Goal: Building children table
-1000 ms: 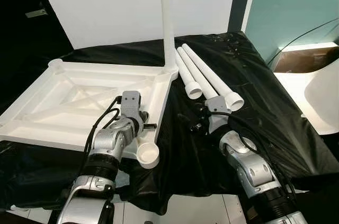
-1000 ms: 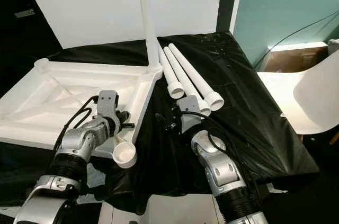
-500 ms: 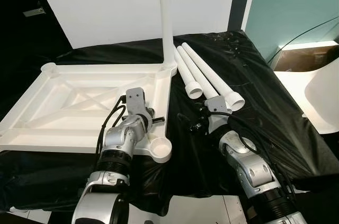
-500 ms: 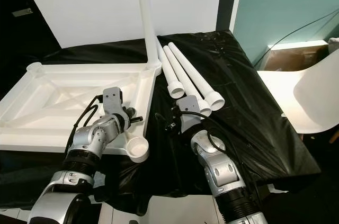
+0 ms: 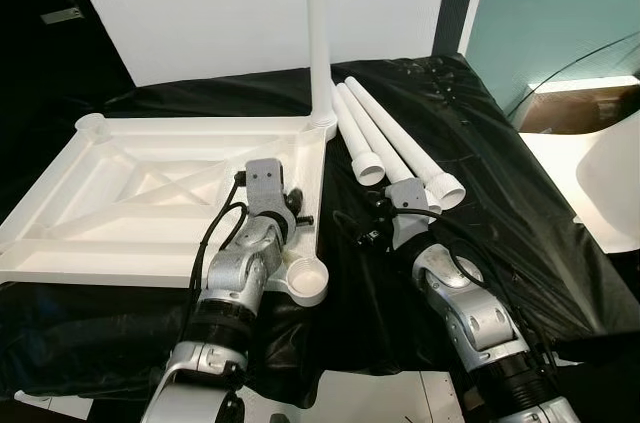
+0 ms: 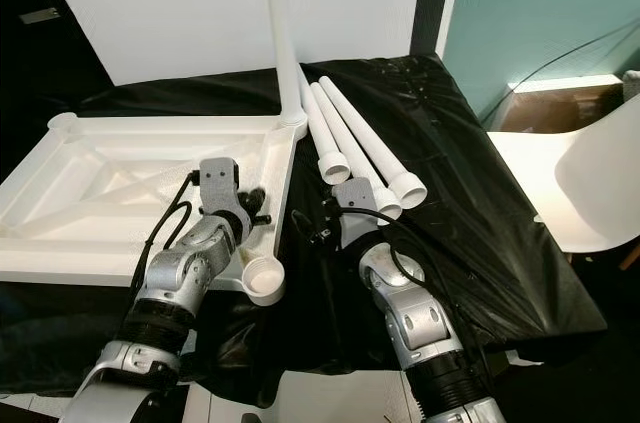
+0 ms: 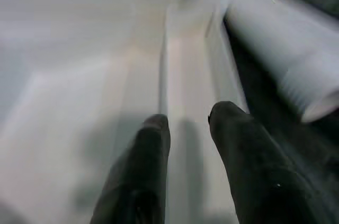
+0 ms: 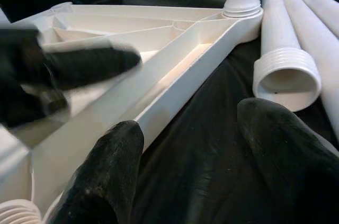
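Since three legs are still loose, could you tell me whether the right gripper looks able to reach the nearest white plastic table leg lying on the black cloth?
Probably yes: the right gripper is open, the nearest white plastic table leg lies just ahead, with bare black cloth between.

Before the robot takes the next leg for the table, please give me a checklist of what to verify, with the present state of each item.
1. One leg stands upright in the far corner socket of the upturned table top: ok.
2. Near corner socket is open and free to take a leg: ok.
3. Three loose legs lie side by side on the black cloth, threaded ends toward the robot: ok.
4. Right gripper is open, over the cloth just short of the leg ends: ok.
5. Left gripper is open, at the table top's rim: ok.
6. Upright leg is screwed fully tight: cannot tell.
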`<state>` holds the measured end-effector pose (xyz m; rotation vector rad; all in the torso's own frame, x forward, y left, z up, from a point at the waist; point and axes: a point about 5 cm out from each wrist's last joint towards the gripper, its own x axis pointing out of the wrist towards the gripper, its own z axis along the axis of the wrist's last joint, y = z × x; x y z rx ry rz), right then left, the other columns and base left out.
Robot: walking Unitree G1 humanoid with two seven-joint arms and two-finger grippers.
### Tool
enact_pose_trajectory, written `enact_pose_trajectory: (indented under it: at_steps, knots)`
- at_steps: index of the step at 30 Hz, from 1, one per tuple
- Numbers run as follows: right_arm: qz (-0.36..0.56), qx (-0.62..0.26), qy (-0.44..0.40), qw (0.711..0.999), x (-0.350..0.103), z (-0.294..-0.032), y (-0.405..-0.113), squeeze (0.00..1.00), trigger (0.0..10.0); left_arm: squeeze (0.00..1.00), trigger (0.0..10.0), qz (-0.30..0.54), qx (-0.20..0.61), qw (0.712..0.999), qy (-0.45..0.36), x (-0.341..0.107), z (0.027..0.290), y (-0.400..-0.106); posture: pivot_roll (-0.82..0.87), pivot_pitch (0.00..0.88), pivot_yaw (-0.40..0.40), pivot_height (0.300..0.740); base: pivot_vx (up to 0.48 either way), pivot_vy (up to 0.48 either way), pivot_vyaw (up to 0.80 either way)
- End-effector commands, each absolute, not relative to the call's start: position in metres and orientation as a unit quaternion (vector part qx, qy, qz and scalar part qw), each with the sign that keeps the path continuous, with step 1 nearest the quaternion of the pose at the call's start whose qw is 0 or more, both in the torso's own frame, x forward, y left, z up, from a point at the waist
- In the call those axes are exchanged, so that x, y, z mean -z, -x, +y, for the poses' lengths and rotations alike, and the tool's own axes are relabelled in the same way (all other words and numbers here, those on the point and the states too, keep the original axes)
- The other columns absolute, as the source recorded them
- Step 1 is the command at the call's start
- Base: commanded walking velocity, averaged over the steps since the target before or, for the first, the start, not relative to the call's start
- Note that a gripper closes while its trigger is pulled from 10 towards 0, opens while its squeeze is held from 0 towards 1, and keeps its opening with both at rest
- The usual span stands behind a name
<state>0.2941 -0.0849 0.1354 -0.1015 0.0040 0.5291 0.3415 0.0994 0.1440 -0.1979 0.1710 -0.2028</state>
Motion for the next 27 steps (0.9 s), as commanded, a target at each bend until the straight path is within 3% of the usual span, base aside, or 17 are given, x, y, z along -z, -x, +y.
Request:
enact_pose_trajectory:
  at_steps: [1, 3, 7, 17, 20, 27]
  knots:
    - [0.002, -0.264, 0.049, 0.963, -0.137, -0.083, -0.295, 0.00, 10.0, 0.00, 10.0, 0.033, 0.230, 0.968, 0.094, -0.157, 0.092, -0.335, -0.04, 0.000, 0.055, 0.740, 0.000, 0.000, 0.00]
    - [0.002, -0.264, 0.049, 0.963, -0.137, -0.083, -0.295, 0.00, 10.0, 0.00, 10.0, 0.033, 0.230, 0.968, 0.094, -0.157, 0.092, -0.335, -0.04, 0.000, 0.055, 0.740, 0.000, 0.000, 0.00]
    - [-0.028, -0.230, 0.093, 0.968, -0.146, -0.090, -0.300, 0.00, 10.0, 0.00, 10.0, -0.054, 0.236, 0.968, 0.072, -0.184, 0.103, -0.334, -0.04, 0.000, 0.055, 0.740, 0.000, 0.000, 0.00]
    - [-0.046, -0.184, 0.212, 0.959, -0.153, -0.111, -0.320, 0.00, 10.0, 0.00, 10.0, -0.064, 0.178, 0.981, 0.040, -0.183, 0.130, -0.337, -0.05, 0.000, 0.055, 0.740, 0.000, 0.000, 0.00]
    - [-0.038, -0.214, 0.303, 0.928, -0.147, -0.115, -0.332, 0.00, 10.0, 0.00, 10.0, -0.052, 0.152, 0.987, 0.016, -0.172, 0.144, -0.334, -0.04, 0.000, 0.048, 0.740, 0.000, 0.000, 0.00]
    - [-0.037, -0.246, 0.381, 0.891, -0.144, -0.113, -0.344, 0.00, 10.0, 0.00, 10.0, -0.035, 0.125, 0.991, -0.012, -0.157, 0.155, -0.328, -0.03, 0.000, 0.038, 0.740, 0.000, 0.000, 0.00]
